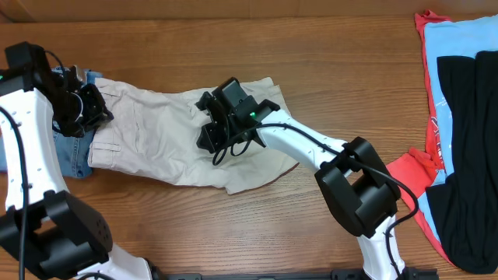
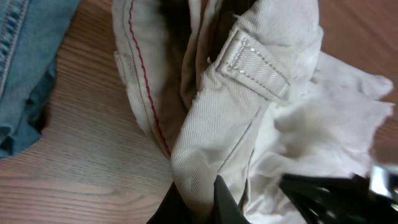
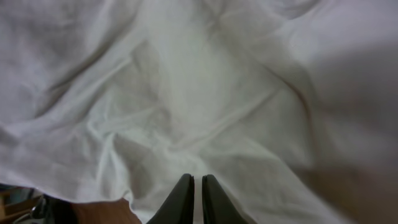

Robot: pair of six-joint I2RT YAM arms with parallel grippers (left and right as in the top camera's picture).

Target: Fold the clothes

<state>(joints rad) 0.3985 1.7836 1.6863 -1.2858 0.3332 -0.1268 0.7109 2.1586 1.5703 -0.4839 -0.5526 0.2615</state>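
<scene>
The beige khaki shorts (image 1: 156, 132) lie partly on the wooden table, left of centre, with their left end held up. My left gripper (image 1: 85, 109) is at their left end and is shut on the waistband; in the left wrist view the cloth bunches between my fingers (image 2: 214, 199), just below a belt loop (image 2: 255, 65). My right gripper (image 1: 212, 134) is over the middle of the shorts. In the right wrist view its fingers (image 3: 198, 186) are shut together with nothing between them, tips right at the wrinkled beige cloth (image 3: 186, 93).
A denim-blue garment (image 1: 71, 155) lies under the left end of the shorts and also shows in the left wrist view (image 2: 25, 68). A pile of red (image 1: 408, 167), light-blue (image 1: 459, 43) and black (image 1: 467, 155) garments lies along the right edge.
</scene>
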